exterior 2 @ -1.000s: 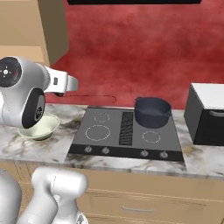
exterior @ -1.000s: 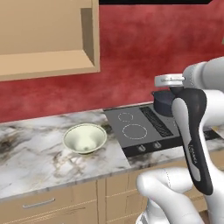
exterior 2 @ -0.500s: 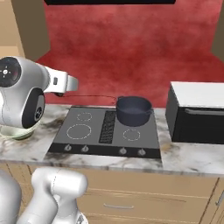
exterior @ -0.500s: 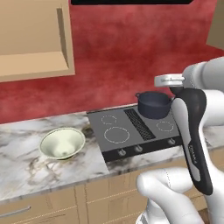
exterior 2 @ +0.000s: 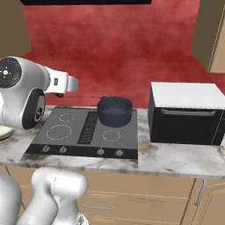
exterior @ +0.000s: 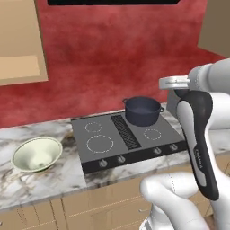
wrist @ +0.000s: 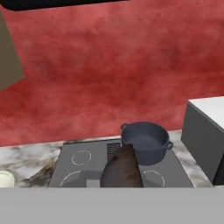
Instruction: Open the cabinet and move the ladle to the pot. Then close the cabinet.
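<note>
One ladle [wrist: 121,169], reddish-brown, was pinched in the shut gripper [exterior 2: 74,84], its bowl end leading and its long axis running back toward the hand. One pot [wrist: 145,142], dark blue-grey, stood on the cooktop's [exterior: 130,139] far right burner, near the counter's back edge. From the hand view, the pot lay ahead of the ladle and lower, slightly right.

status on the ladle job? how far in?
Done: ladle is out of the cabinet, held in the shut tool, seen close in the hand view. In hand: carrying it toward the pot on the cooktop. Left: drop it in the pot, then close the cabinet.
</note>
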